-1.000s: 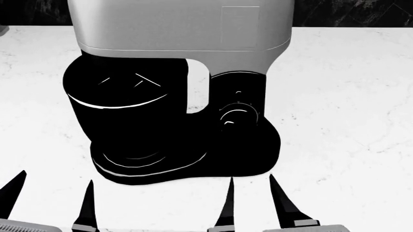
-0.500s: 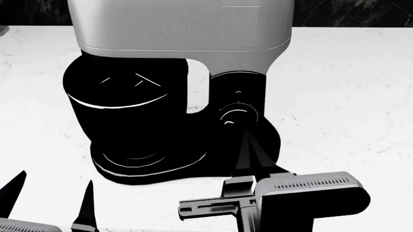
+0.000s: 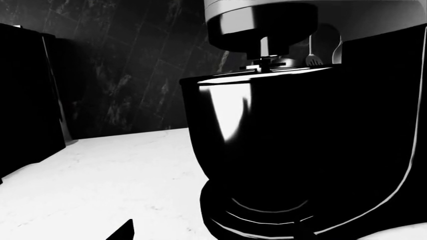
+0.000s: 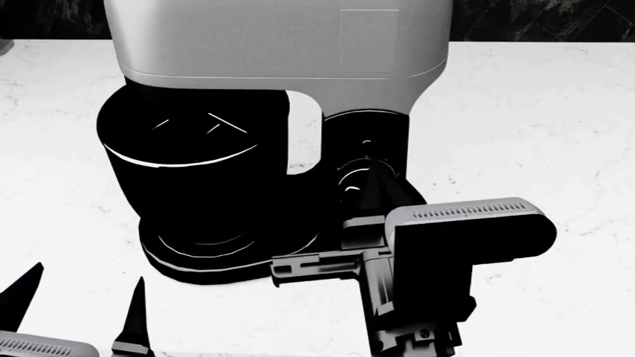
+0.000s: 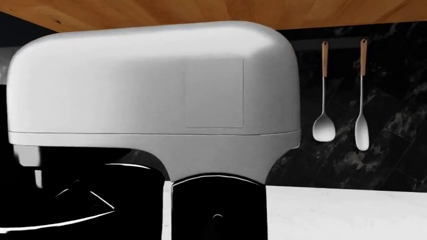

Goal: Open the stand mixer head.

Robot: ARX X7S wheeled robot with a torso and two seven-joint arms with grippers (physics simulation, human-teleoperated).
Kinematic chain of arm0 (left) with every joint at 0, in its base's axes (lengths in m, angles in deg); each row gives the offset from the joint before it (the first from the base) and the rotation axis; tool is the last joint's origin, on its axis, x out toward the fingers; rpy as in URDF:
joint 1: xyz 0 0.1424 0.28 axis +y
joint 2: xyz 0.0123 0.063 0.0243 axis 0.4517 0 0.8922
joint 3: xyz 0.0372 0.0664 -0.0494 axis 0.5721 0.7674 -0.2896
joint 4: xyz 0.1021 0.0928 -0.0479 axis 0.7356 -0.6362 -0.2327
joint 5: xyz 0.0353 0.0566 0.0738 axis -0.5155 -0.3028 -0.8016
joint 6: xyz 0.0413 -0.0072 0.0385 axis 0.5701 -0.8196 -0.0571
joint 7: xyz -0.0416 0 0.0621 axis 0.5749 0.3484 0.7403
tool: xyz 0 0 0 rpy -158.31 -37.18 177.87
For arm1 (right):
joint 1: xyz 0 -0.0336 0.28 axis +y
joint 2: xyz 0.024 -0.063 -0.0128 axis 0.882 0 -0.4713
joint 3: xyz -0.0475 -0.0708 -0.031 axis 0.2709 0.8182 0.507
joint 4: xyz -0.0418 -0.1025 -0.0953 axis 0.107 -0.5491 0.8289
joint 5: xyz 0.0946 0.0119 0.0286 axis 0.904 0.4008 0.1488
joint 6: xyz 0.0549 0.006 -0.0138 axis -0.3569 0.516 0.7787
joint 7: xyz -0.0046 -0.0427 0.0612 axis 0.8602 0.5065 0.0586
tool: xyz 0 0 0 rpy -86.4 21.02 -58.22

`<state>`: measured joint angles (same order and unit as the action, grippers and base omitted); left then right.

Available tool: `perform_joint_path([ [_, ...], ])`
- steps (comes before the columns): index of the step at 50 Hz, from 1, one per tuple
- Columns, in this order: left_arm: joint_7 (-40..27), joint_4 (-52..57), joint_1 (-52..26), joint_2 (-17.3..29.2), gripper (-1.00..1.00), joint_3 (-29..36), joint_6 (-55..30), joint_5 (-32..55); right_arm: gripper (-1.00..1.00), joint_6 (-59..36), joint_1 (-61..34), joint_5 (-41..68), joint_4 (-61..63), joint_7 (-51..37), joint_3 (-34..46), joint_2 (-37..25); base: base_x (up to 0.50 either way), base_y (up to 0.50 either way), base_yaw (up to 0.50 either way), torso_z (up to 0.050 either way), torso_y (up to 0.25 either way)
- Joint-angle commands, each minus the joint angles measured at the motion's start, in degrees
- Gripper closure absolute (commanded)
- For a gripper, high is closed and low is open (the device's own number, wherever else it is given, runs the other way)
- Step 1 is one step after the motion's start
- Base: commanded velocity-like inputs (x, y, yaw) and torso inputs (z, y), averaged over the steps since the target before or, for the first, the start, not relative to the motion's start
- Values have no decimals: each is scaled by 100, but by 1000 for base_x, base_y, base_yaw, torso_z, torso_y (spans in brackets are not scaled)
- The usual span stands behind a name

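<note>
The stand mixer head [image 4: 278,44] is a silver-grey box lying flat down over the black bowl [image 4: 189,171]. It also fills the right wrist view [image 5: 153,95]. The black column with its round dial [image 4: 355,172] stands to the right of the bowl. My right gripper [image 4: 372,178] is raised in front of the column, below the head, with its dark fingers together and their tips by the dial. My left gripper [image 4: 74,301] is open and empty at the near edge, in front of the mixer base [image 3: 267,220].
The white marble counter [image 4: 536,134] runs on both sides of the mixer. A dark tiled wall stands behind it, with two spoons [image 5: 323,125] hanging to the right of the head. A wooden cabinet underside [image 5: 200,10] is close above the head. A dark appliance [image 3: 27,95] stands to the left.
My right gripper has risen from the near edge and moved forward to the column and dial, and its fingers have come together. The left gripper and the mixer head have not moved.
</note>
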<state>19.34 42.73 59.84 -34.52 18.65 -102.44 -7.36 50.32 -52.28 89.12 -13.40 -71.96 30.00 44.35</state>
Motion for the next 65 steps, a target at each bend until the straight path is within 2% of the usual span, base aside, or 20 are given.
perform_joint_path([
  [1,63,-45,6,-103,-100,-189,157,-5,100,-79,-227,-17,-224,75,-53,153,0,0,0,0,0],
  [14,27,-41,15,-72,-100,-156,184,13,100,-82,-398,39,-520,35,-33,188,0,0,0,0,0],
  [27,-16,-37,21,-42,-100,-140,190,36,100,433,-750,-178,-1875,86,102,316,0,0,0,0,0],
  [44,-78,111,57,22,-100,-159,168,95,100,665,-973,-127,-2604,100,176,381,14,2,7,0,0],
  [46,-82,106,64,25,-100,-158,184,99,100,680,-848,-107,-2435,19,124,351,19,3,12,0,0],
  [48,-75,74,55,27,-100,-143,195,100,100,846,-400,-271,-1746,-177,147,208,14,2,10,0,0],
  [49,-74,48,51,27,-100,-143,213,100,100,799,41,107,-1116,-30,15,91,0,0,7,0,0],
  [51,-68,-14,24,23,-100,-120,213,96,100,920,429,105,-730,-192,-91,40,0,0,0,0,0],
  [52,-66,-88,-4,11,-100,-109,230,91,100,1178,771,-427,-428,-263,206,-199,0,0,0,0,0],
  [53,-59,-102,-11,14,-100,-103,222,98,100,1486,1086,-337,-229,-430,-48,-127,0,0,0,0,0],
  [54,-71,-113,-15,16,-100,-103,230,85,100,1605,1327,-707,14,-468,116,-330,0,0,0,0,0],
  [59,-106,-115,-17,26,-100,-91,216,66,100,1992,1865,-271,180,-500,-354,-364,0,0,0,0,0],
  [65,-132,-130,-40,30,-100,-87,215,73,100,2172,2031,-347,194,-484,-291,-422,0,0,0,0,0],
])
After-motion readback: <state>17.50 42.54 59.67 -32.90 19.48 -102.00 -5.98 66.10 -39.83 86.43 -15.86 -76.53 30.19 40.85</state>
